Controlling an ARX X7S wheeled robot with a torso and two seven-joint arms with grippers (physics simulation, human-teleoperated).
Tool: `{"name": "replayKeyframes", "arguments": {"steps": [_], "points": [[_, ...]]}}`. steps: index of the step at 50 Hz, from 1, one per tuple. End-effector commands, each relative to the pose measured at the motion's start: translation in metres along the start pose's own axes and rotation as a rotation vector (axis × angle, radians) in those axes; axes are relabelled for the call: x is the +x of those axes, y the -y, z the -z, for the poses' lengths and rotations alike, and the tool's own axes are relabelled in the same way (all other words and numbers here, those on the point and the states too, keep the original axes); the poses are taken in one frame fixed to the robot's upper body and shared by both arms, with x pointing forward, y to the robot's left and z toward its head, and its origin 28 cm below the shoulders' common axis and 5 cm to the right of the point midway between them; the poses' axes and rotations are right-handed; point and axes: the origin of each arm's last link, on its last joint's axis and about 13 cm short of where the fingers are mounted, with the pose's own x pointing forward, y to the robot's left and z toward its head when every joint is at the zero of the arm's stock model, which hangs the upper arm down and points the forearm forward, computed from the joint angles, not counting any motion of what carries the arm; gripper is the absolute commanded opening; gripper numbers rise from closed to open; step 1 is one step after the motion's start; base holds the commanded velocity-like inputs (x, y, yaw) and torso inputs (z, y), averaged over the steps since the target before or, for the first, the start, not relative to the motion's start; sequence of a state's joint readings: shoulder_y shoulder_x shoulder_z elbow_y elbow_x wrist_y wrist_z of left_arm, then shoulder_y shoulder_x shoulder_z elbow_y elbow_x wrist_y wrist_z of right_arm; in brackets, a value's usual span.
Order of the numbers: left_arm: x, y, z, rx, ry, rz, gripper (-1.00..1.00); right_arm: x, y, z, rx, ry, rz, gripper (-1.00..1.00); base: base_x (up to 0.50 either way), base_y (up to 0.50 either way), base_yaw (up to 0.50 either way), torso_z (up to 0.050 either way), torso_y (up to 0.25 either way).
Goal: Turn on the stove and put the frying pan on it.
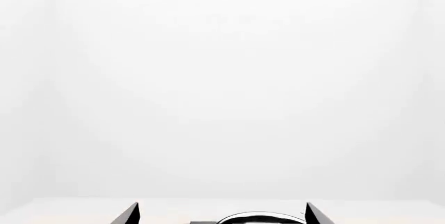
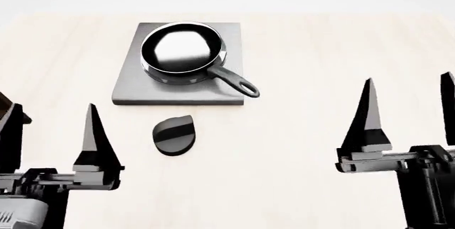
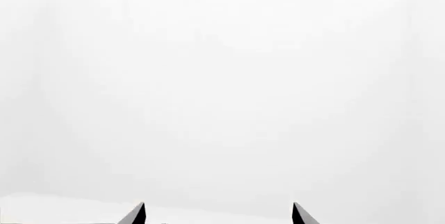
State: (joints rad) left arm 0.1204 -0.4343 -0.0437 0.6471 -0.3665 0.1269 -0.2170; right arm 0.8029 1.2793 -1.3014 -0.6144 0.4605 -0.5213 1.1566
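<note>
The frying pan [image 2: 183,53] sits on the stove [image 2: 135,88], a flat square dark-grey slab lying on the pale wooden table [image 2: 320,80]. The pan is small, round and black, and its glossy inside throws back a broad pale reflection. It covers the far part of the slab, so the burner beneath it is hidden. Its long black handle [image 2: 233,81] runs out toward the slab's near right corner, and the end with its hole pokes just past the edge.

Just in front of the slab, apart from it, lies the small black round knob [image 2: 174,135], with a paler grey band across its top.

Both arms hang low at the near side, well apart from pan and stove. The left gripper [image 2: 50,133] has its pointed fingers spread wide with nothing between them; the right gripper [image 2: 408,117] is likewise spread and empty.

In the left wrist view, only the two finger tips and a sliver of the pan's rim [image 1: 259,218] show against a white wall. The right wrist view shows only finger tips and white.
</note>
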Motion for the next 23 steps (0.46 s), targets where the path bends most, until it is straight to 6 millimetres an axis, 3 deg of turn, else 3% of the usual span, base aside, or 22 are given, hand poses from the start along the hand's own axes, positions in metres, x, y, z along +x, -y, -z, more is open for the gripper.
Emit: {"name": "replayKeyframes", "arguments": {"steps": [1,10,14,23], "points": [[-0.005,0.0,-0.031,-0.03,0.243,0.021,1.0,-0.03,0.013,-0.026,0.073,0.23,0.053,1.0,0.0,0.0,0.0,0.0,0.0],[-0.013,-0.004,-0.053,-0.007,0.476,-0.001,1.0,-0.032,0.023,-0.034,0.099,0.356,0.114,1.0,0.0,0.0,0.0,0.0,0.0],[-0.014,-0.007,-0.057,-0.013,0.522,-0.024,1.0,-0.04,0.026,-0.036,0.112,0.386,0.135,1.0,0.0,0.0,0.0,0.0,0.0],[-0.012,-0.012,-0.068,-0.042,0.6,-0.112,1.0,-0.037,0.037,-0.05,0.136,0.518,0.205,1.0,0.0,0.0,0.0,0.0,0.0]]}}
